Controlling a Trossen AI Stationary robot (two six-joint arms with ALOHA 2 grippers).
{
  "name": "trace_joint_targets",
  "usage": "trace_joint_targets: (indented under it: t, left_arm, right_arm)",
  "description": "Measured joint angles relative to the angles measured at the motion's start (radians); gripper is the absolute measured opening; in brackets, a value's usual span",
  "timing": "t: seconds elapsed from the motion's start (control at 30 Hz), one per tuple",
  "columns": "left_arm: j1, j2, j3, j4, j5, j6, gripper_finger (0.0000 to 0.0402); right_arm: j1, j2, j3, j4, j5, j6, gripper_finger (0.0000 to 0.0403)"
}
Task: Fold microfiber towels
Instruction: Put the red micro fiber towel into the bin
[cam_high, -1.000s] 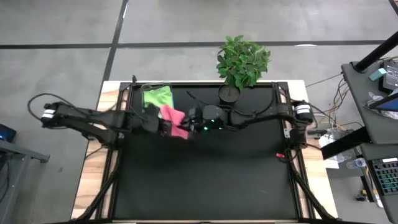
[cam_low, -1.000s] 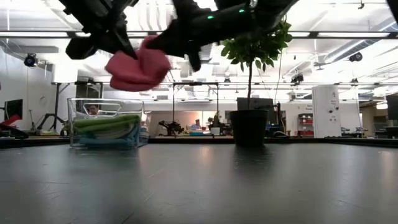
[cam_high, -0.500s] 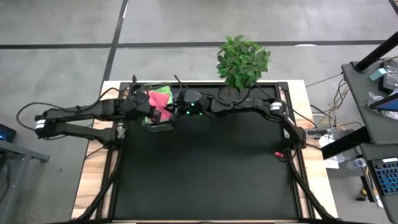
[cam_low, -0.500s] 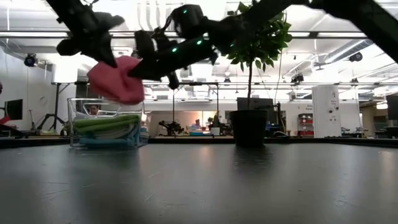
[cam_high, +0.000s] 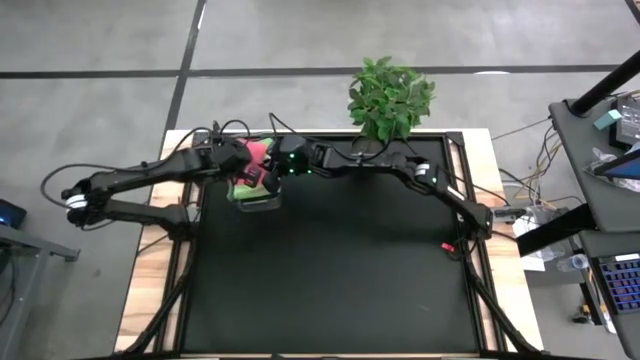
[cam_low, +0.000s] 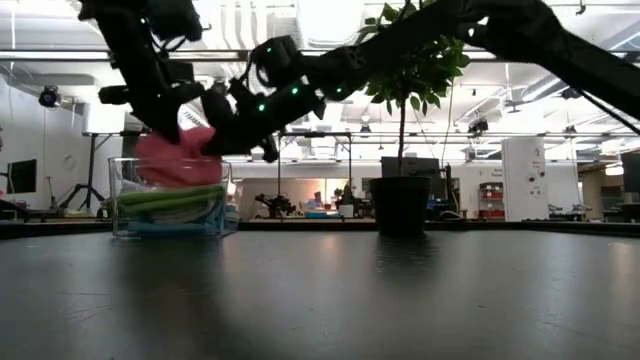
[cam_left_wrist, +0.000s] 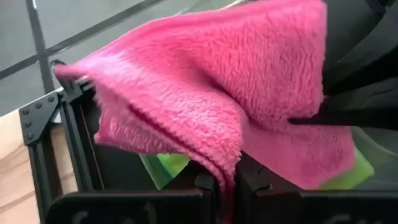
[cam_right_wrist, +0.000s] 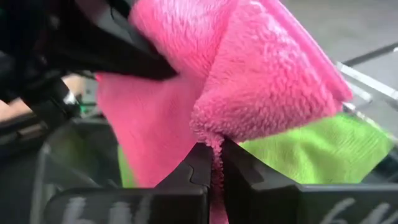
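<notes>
Both sets of jaws, the left gripper (cam_left_wrist: 225, 186) and right gripper (cam_right_wrist: 214, 165), clamp the folded pink towel (cam_high: 258, 160) over the clear bin (cam_low: 170, 205) at the tabletop's far left corner; I'd lower it level onto the green towel (cam_right_wrist: 311, 155) and release together.

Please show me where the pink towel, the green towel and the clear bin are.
pink towel (cam_left_wrist: 236, 81): left wrist view, middle of its fluffy top fold.
green towel (cam_right_wrist: 311, 155): right wrist view, flat part below the pink one.
bin (cam_low: 118, 205): low view, left wall.
</notes>
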Motion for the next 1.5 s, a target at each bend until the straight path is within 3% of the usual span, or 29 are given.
trace_joint_targets:
  t: [0.47,0.9,1.13,1.3,1.5]
  left_arm:
    - [0.037,0.134,-0.002,0.010,0.008,-0.011,0.0012]
    - [0.049,0.092,0.006,-0.012,0.020,-0.031,0.0116]
    - [0.049,0.062,0.036,-0.031,0.020,0.020,0.0151]
    - [0.049,0.059,0.041,-0.026,0.025,0.114,0.0150]
    - [0.049,0.059,0.034,-0.013,0.063,0.269,0.0117]
  right_arm:
    - [-0.017,0.031,0.025,-0.058,0.002,-0.008,0.0024]
    - [-0.030,0.011,0.026,-0.077,0.003,-0.006,0.0141]
    - [-0.031,-0.020,0.026,-0.154,-0.001,-0.017,0.0177]
    - [-0.013,-0.080,0.015,-0.237,-0.008,-0.099,0.0175]
    - [0.038,-0.192,-0.104,-0.261,-0.008,-0.183,0.0134]
